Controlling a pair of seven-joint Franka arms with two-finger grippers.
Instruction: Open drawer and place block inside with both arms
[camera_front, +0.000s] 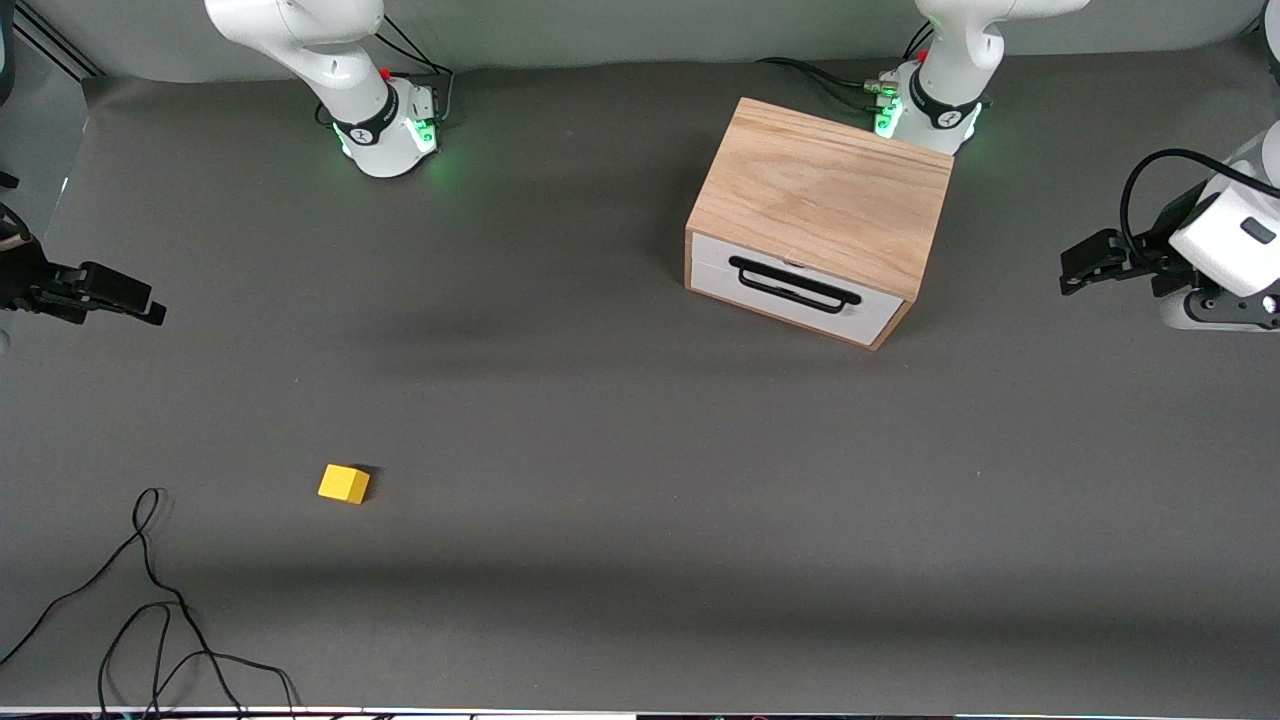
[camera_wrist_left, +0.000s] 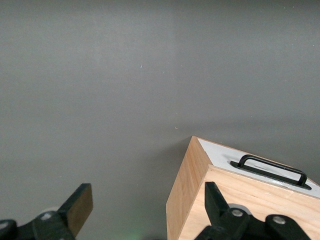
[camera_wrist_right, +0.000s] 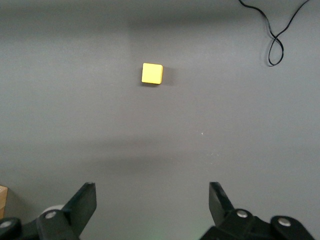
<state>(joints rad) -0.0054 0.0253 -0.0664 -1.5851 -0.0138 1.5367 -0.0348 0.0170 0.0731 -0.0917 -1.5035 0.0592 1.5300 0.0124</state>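
Both hands, left (camera_wrist_left: 145, 212) and right (camera_wrist_right: 151, 207), hang spread and empty over the worktop (camera_front: 600, 450). Drawer (camera_front: 795, 285) shut; a skewed pull on its handle (camera_front: 795, 283) might drag the box (camera_front: 825, 190); block (camera_front: 344, 484) untouched.

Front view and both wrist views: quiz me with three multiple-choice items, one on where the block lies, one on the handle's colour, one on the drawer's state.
1. Where is the block?
A. on the table, nearer the front camera than the wooden box
B. on top of the box
C. in the drawer

2. What colour is the drawer's handle?
A. yellow
B. white
C. black

3. How is the drawer?
A. pulled out
B. shut
C. removed

Answers:
1 A, the cube sits alone on the grey table.
2 C, a black bar on white.
3 B, its panel sits flush in the wooden box.
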